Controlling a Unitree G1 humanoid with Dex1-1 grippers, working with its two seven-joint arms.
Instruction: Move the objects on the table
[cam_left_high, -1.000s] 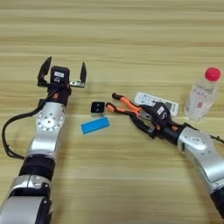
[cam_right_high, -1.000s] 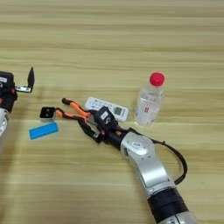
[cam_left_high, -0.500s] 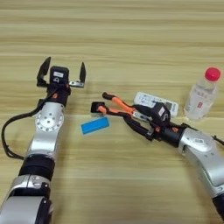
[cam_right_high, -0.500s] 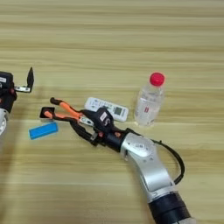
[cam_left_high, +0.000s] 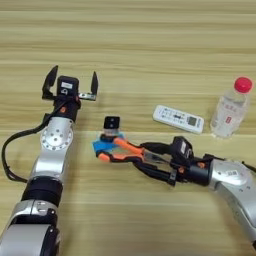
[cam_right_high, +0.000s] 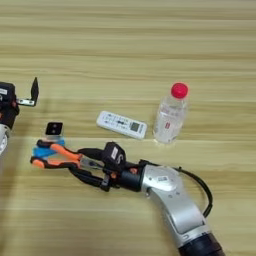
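A light-brown wooden table (cam_left_high: 150, 50) with horizontal plank grain fills both views.

At the left of the frame, the left gripper (cam_left_high: 70, 85) hovers above the wood with its two black fingers spread wide and nothing between them; that arm looks idle.

Just right of it and a little lower sits the tiny black-and-white cube (cam_left_high: 111, 123). Directly below the cube a small blue flat block (cam_left_high: 101, 146) lies flat, mostly covered by the orange-and-black handles of the needle-nose pliers (cam_left_high: 122, 151), which spread across it toward the left.

Right of centre, the right gripper (cam_left_high: 161, 161) is closed on the pliers at their metal nose end, its fingers low and pointing left, the arm trailing off to the lower right corner.

Above that arm the white remote control (cam_left_high: 178, 118) lies flat, well apart from the pliers. At the right edge the clear plastic bottle with red cap (cam_left_high: 230, 107) stands upright, just beside the remote's right end.

The step in hand looks like carrying the pliers toward the front of the table. To do it well, keep the grip firm near the pivot so the handles do not swing, and hold them clear of the block and cube, since the handles would likely drag the block or knock the cube. The forearm should stay low and away from the bottle, which would tip easily.
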